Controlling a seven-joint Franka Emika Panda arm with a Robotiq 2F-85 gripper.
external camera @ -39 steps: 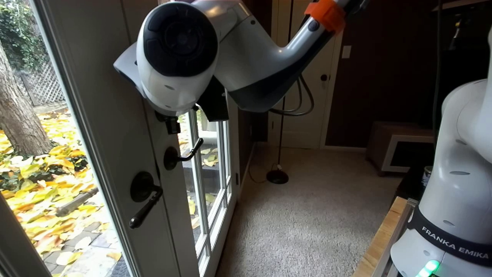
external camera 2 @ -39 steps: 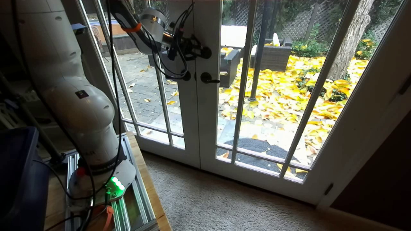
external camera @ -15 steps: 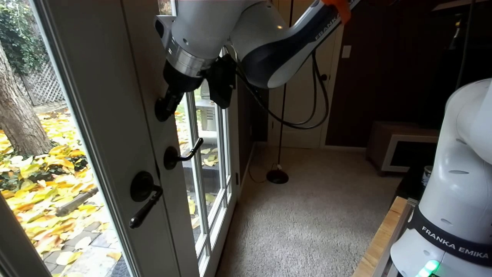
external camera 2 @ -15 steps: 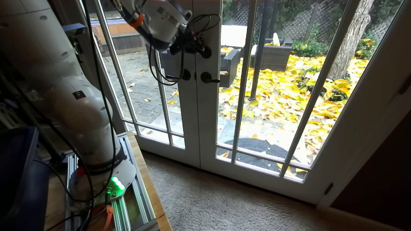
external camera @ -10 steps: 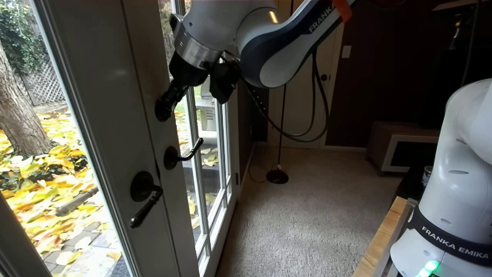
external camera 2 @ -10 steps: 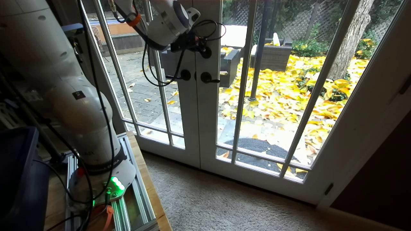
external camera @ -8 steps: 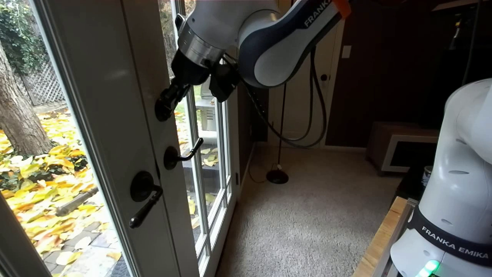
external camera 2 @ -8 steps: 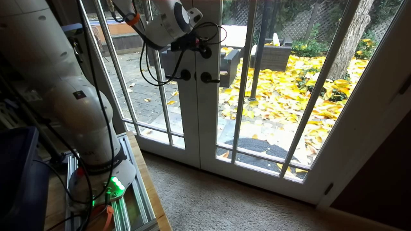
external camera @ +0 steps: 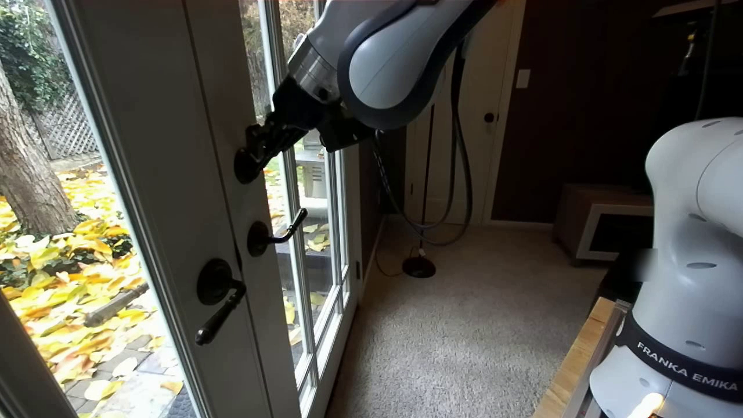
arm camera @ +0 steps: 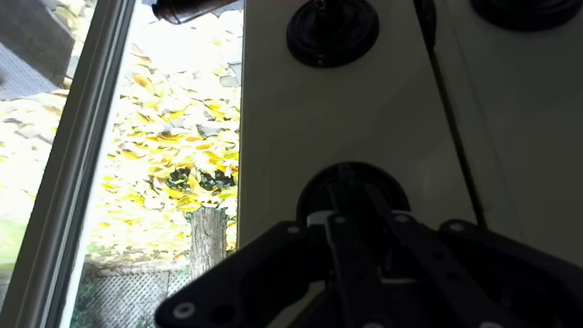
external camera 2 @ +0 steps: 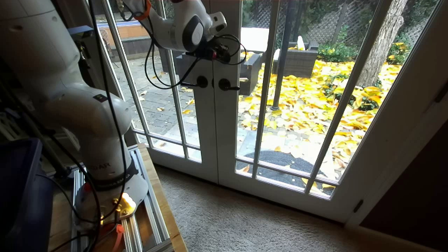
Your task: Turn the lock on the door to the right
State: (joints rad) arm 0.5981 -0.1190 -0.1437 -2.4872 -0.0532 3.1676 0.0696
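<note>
Leafy yard (external camera: 69, 249) far left in an exterior view, beyond the glass door (external camera: 165, 174). Next, two black lever handles (external camera: 216, 278), lock (external camera: 244, 170) above them. Gripper (external camera: 257, 154) is at the lock, angled down-left; in contact with it. Wrist view dark there, but jaws are drawn nearly together over it; can't tell if they're pinching its turn piece. Further right: carpet (external camera: 464, 337), then robot base (external camera: 627, 368).

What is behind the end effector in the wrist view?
The lock, a round black plate on the door: part of its rim shows past the end effector. The rest is covered or too dark, so I can't tell whether anything is gripped.
</note>
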